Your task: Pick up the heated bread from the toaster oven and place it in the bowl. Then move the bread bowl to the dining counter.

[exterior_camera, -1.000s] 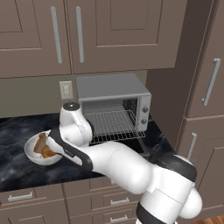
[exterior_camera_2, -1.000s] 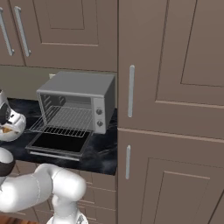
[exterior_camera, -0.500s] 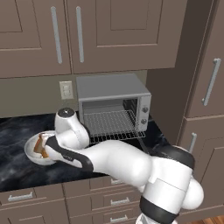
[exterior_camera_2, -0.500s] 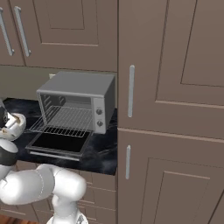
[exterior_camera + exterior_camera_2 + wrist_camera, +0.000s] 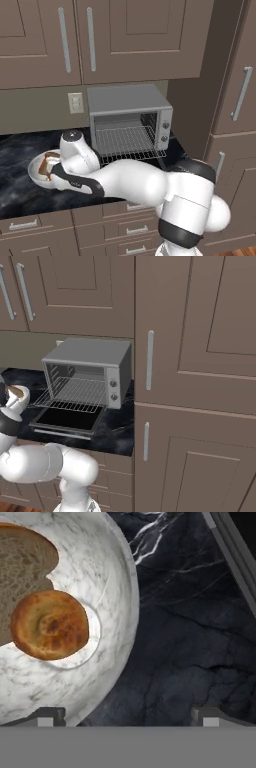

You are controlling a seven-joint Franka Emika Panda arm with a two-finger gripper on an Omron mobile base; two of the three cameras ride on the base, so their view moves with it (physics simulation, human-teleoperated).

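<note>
The heated bread [image 5: 50, 624], a small round golden bun, lies in the white-grey speckled bowl [image 5: 117, 587] beside a brown bread slice [image 5: 22, 567]. My gripper [image 5: 129, 716] hangs open just above the bowl's right rim, one fingertip [image 5: 47, 714] over the bowl's inside, the other over the black counter, nothing held. From the left base the bowl [image 5: 35, 172] sits left of the toaster oven [image 5: 130, 120], with my hand over its right side. The oven [image 5: 85, 376] stands with its door down and its rack bare. The dining counter is out of view.
The black marble worktop [image 5: 190, 637] runs under the bowl and oven. The oven's dropped door [image 5: 67, 421] lies over the worktop. Brown upper cabinets [image 5: 75, 40] hang above, and a tall cabinet [image 5: 195, 381] stands right of the oven.
My hand has drifted slightly left and lower over the bowl, and the arm has swung with it. The jaws have stayed open. The bun stays in the bowl.
</note>
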